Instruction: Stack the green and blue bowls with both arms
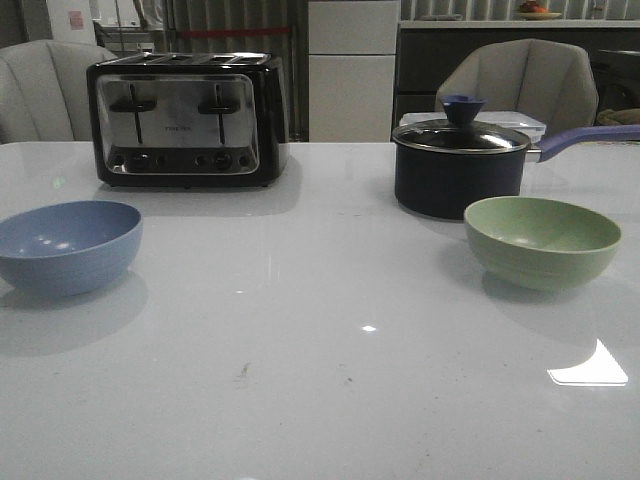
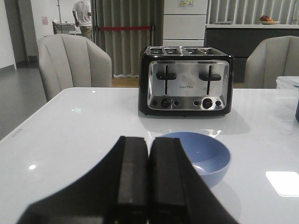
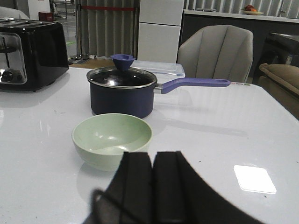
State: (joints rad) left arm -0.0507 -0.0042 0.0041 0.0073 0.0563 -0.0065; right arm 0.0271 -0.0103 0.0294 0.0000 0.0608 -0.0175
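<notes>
The dusty blue bowl point(image 1: 66, 245) sits upright on the white table at the left; it also shows in the left wrist view point(image 2: 205, 156). The sage green bowl point(image 1: 541, 241) sits upright at the right, in front of the pot; it also shows in the right wrist view point(image 3: 112, 139). Both bowls are empty. My left gripper point(image 2: 149, 142) is shut and empty, just short of the blue bowl. My right gripper point(image 3: 153, 156) is shut and empty, just short of the green bowl. Neither arm shows in the front view.
A black and chrome toaster point(image 1: 187, 120) stands at the back left. A dark navy lidded pot point(image 1: 460, 163) with a long handle point(image 1: 590, 137) stands behind the green bowl, with a clear container point(image 3: 159, 68) behind it. Grey chairs point(image 1: 520, 85) stand behind the table.
</notes>
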